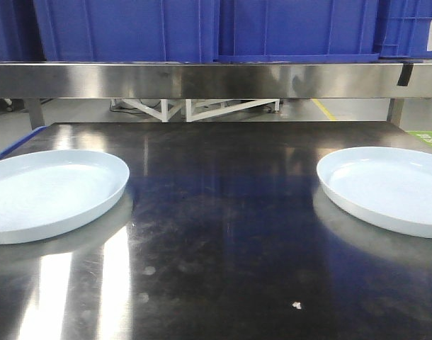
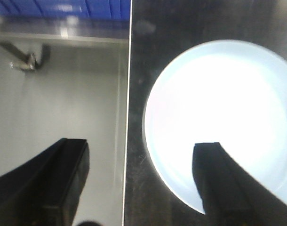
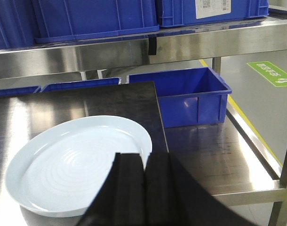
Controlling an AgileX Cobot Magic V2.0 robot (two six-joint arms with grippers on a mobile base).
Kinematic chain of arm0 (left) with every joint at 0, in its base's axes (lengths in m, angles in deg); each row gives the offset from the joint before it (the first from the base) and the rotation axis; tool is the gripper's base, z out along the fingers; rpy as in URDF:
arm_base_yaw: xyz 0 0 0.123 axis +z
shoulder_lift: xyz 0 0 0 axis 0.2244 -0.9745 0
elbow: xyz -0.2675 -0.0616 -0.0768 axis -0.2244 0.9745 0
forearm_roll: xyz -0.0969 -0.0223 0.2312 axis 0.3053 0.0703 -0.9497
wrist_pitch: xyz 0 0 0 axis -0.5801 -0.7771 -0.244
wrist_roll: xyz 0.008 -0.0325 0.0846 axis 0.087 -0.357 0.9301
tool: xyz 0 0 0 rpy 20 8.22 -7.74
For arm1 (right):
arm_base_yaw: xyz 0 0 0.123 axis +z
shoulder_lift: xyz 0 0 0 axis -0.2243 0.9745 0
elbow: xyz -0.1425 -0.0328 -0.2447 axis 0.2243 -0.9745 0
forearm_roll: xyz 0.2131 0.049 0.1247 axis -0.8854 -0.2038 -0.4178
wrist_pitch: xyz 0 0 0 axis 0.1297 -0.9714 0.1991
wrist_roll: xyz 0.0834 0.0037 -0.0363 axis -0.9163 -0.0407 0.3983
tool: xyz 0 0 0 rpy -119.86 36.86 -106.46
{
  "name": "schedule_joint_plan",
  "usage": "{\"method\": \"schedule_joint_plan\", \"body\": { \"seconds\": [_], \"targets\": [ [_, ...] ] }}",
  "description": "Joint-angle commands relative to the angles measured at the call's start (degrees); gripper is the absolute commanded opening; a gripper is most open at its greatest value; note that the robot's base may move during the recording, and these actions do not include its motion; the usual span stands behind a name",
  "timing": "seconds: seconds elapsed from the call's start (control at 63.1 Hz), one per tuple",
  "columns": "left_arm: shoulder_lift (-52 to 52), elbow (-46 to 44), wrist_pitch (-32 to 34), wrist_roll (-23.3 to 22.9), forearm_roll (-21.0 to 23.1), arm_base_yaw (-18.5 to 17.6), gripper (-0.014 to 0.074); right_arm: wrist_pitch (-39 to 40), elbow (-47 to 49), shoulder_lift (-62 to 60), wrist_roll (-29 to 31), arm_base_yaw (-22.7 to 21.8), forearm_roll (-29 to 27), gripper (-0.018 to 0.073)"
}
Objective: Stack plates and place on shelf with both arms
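Two pale bluish-white plates lie apart on the dark steel tabletop: one at the left, one at the right. No arm shows in the front view. In the left wrist view my left gripper hangs wide open above the left plate. One finger is over the plate's near rim, the other is out past the table's edge. My right gripper is shut on nothing, with its tips over the near right rim of the right plate. The shelf rail runs across the back.
Big blue crates stand on the shelf above the rail. Another blue crate sits on a lower steel level right of the table. The table's left edge drops to grey floor.
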Motion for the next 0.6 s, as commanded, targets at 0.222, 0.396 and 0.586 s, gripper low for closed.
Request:
{"method": "schedule_joint_plan", "body": {
  "seconds": [0.222, 0.396, 0.586],
  "targets": [
    [-9.74, -2.2, 2.27, 1.18, 5.06, -0.09, 0.0545, 4.93, 0.91, -1.26, 0.08, -0.22, 0.3, 0.0049],
    [-13.57, -2.2, 4.0, 1.18, 5.43, -0.09, 0.054, 4.93, 0.91, -1.26, 0.08, -0.22, 0.3, 0.0049],
    [-16.34, -2.2, 6.2, 1.58, 5.43, -0.09, 0.0521, 4.93, 0.91, -1.26, 0.08, -0.22, 0.3, 0.0049]
  ]
}}
